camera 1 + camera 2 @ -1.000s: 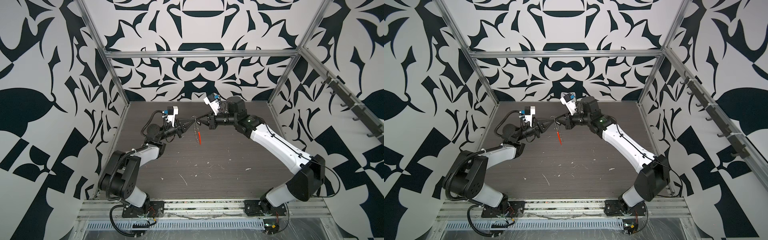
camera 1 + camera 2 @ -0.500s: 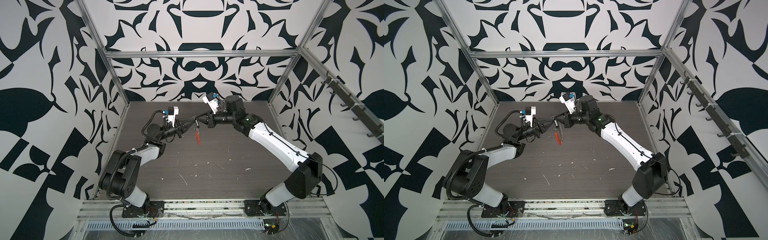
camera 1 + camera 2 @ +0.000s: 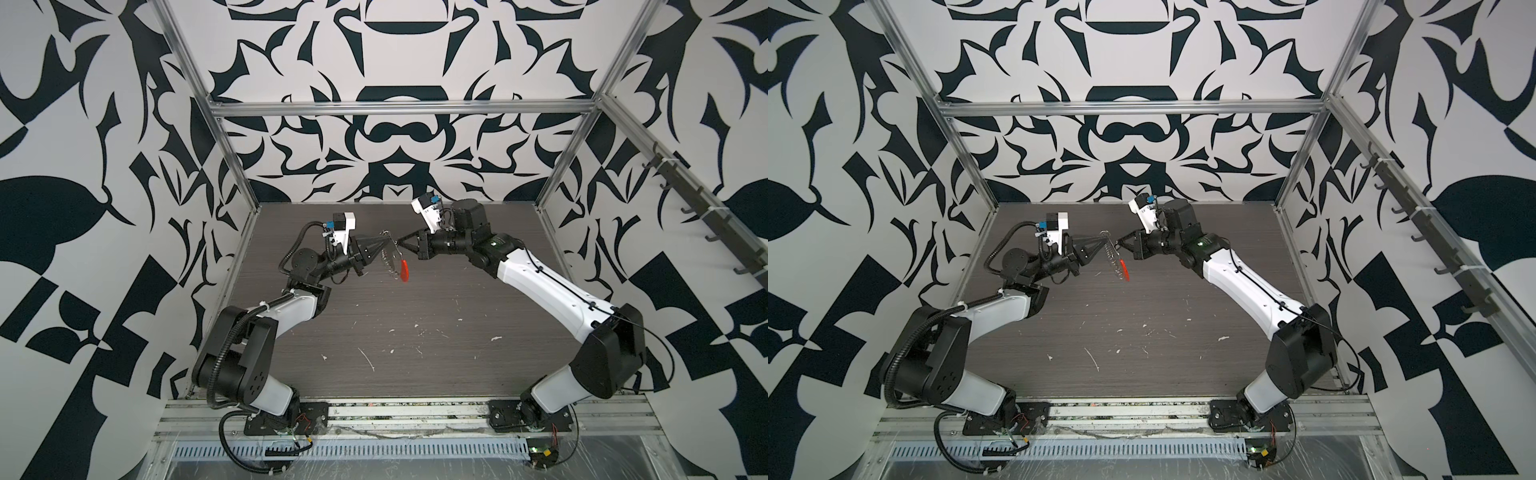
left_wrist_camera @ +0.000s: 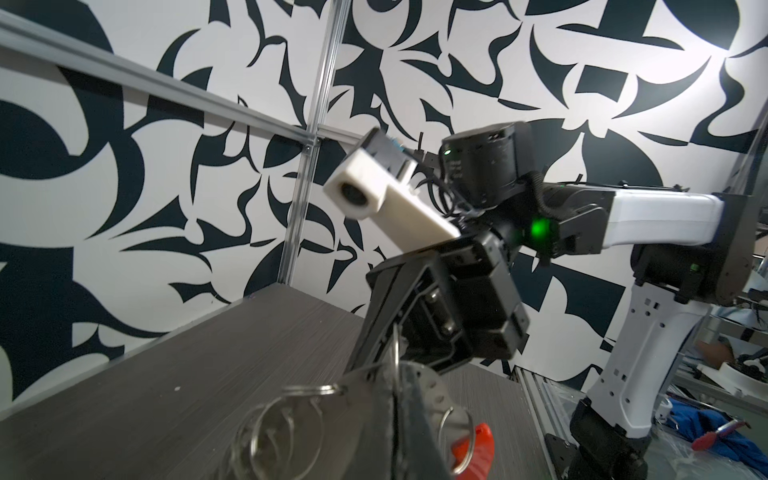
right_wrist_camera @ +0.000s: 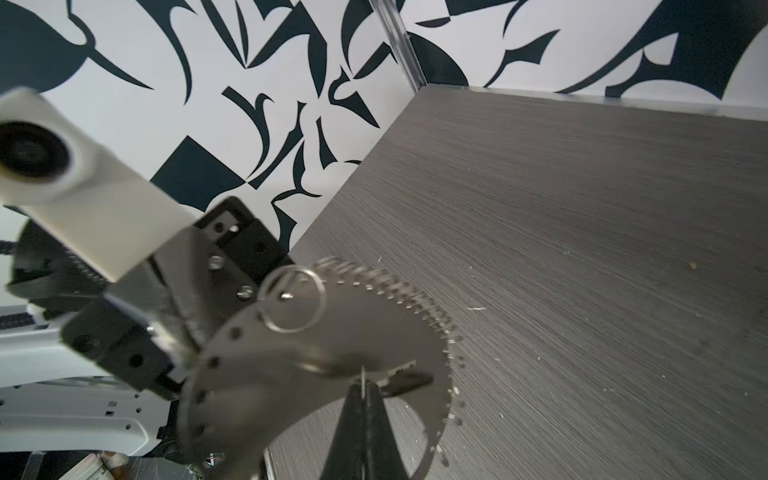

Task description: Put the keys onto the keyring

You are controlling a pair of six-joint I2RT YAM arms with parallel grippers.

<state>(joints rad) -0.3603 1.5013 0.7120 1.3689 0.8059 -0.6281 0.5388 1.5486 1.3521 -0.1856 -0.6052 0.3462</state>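
Silver-grey and oval, the large metal keyring (image 3: 392, 261), fringed with small silver split rings, hangs in the air over the rear middle of the dark wood-grain table (image 3: 415, 332) in both top views. The clenched left gripper (image 3: 383, 244) pinches its upper end, and the right gripper (image 3: 400, 242), also closed, meets it from the opposite side. Its long axis runs steeply down from the two tips, and the curved orange-red segment (image 3: 404, 271) is the lowest end, pointing at the table. In the left wrist view the keyring (image 4: 365, 399) is a blur at that gripper's own fingers, while the right gripper (image 4: 386, 353) noses in from beyond it. In the right wrist view the keyring (image 5: 291, 374) shows its broad face, gripped at one edge by the left gripper (image 5: 183, 328). The right gripper (image 5: 363, 395) is squeezed on a thin metal sliver at the rim; whose ring that is cannot be told. A dark oblong (image 5: 409, 380) just beside the tips may be the small black key tag. The threading itself seems to be in hand. The next move likely calls for a fine twist along a split ring, with the left gripper holding the loop steady.
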